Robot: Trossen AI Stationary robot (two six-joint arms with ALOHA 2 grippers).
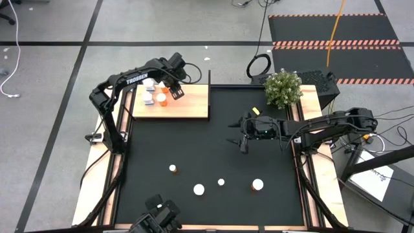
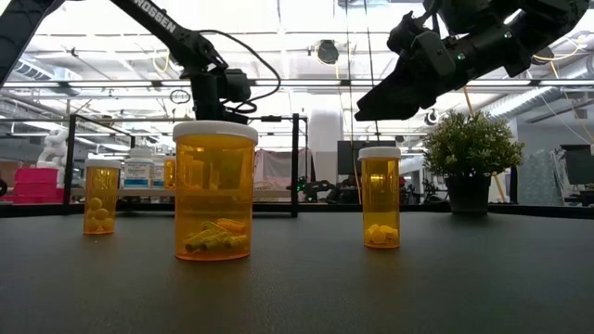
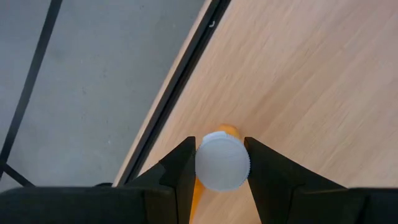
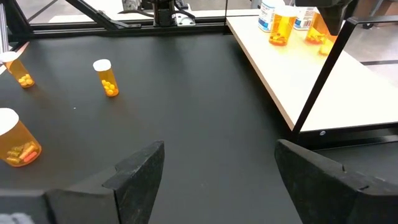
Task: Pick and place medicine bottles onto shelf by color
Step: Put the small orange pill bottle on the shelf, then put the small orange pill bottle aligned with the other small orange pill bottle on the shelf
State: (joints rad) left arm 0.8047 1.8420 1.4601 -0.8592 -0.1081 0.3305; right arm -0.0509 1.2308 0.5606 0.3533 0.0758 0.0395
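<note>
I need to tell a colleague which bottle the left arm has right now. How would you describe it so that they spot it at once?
Find the light-wood shelf at the black mat's far left corner. The left gripper is over it, closed on an orange bottle with a white cap. It is the only bottle held between fingers.

Orange bottles (image 2: 214, 198) with white caps; light wood shelf (image 1: 191, 102); black mat (image 1: 213, 155); green plant (image 1: 283, 88).
</note>
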